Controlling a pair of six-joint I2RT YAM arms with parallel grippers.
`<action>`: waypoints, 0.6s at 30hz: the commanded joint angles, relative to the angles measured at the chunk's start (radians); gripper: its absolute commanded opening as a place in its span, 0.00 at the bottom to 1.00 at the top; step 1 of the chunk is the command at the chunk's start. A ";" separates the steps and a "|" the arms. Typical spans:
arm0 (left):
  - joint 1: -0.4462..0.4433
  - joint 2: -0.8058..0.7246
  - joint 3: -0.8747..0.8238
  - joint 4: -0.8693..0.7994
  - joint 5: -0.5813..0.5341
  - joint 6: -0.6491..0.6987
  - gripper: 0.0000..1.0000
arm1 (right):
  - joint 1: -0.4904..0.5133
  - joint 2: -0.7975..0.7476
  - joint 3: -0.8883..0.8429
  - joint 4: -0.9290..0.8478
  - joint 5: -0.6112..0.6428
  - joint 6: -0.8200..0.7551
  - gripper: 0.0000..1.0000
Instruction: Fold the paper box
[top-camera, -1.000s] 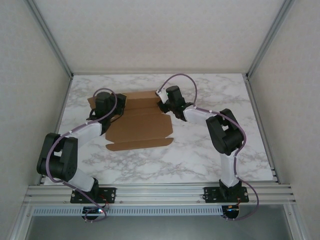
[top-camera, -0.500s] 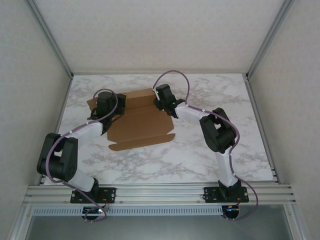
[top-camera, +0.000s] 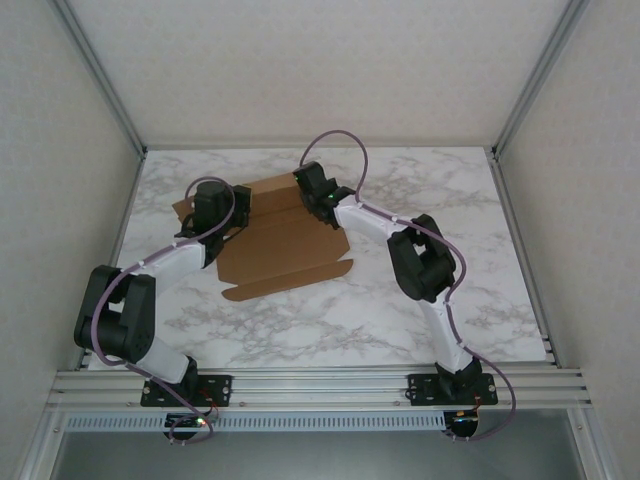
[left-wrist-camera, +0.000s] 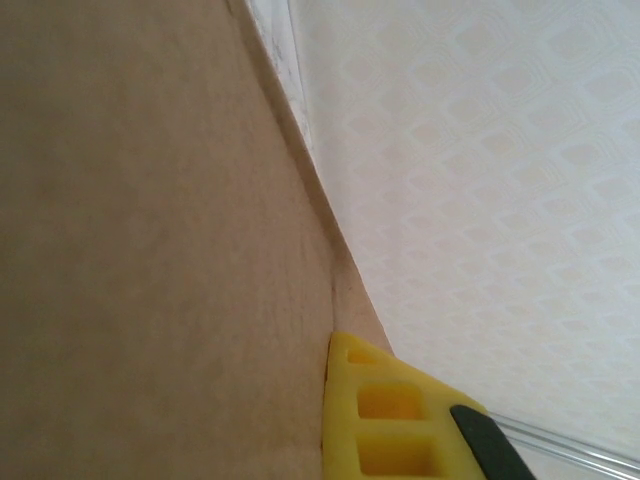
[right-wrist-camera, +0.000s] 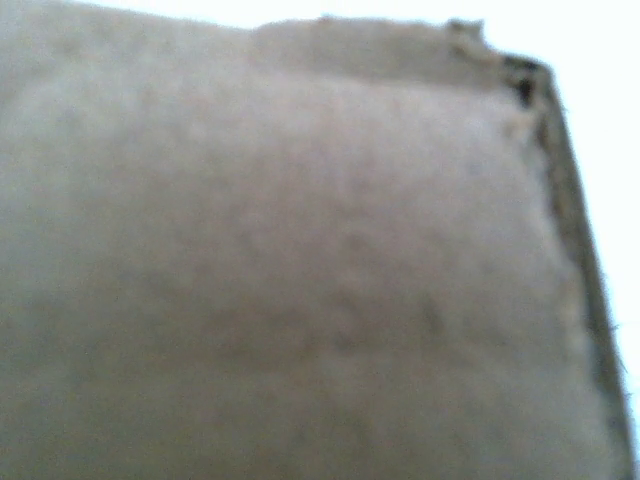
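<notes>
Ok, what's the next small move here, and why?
Probably keep the right gripper shut on the far edge of the paper box and tip that flap up: its camera is pressed close to a cardboard corner, and the left gripper is shut on the box's left end.

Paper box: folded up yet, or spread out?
Mostly spread. The paper box lies as an open sheet, its near panel flat on the marble table; the far flap is lifted.

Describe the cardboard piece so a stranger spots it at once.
Start at the white marbled tabletop. Its far left-centre, between the left arm and right arm, holds the plain brown cardboard sheet with flaps. It is unprinted brown against pale stone and black-and-white arms.
</notes>
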 joint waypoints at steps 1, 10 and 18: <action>-0.033 0.030 -0.014 -0.173 0.104 0.003 0.00 | -0.019 0.052 0.025 -0.093 0.180 0.032 0.03; -0.032 0.032 -0.016 -0.169 0.107 -0.004 0.00 | -0.020 0.075 0.083 -0.186 0.171 0.156 0.05; -0.033 0.013 -0.005 -0.183 0.136 0.058 0.12 | -0.049 -0.028 -0.088 -0.052 0.064 0.165 0.18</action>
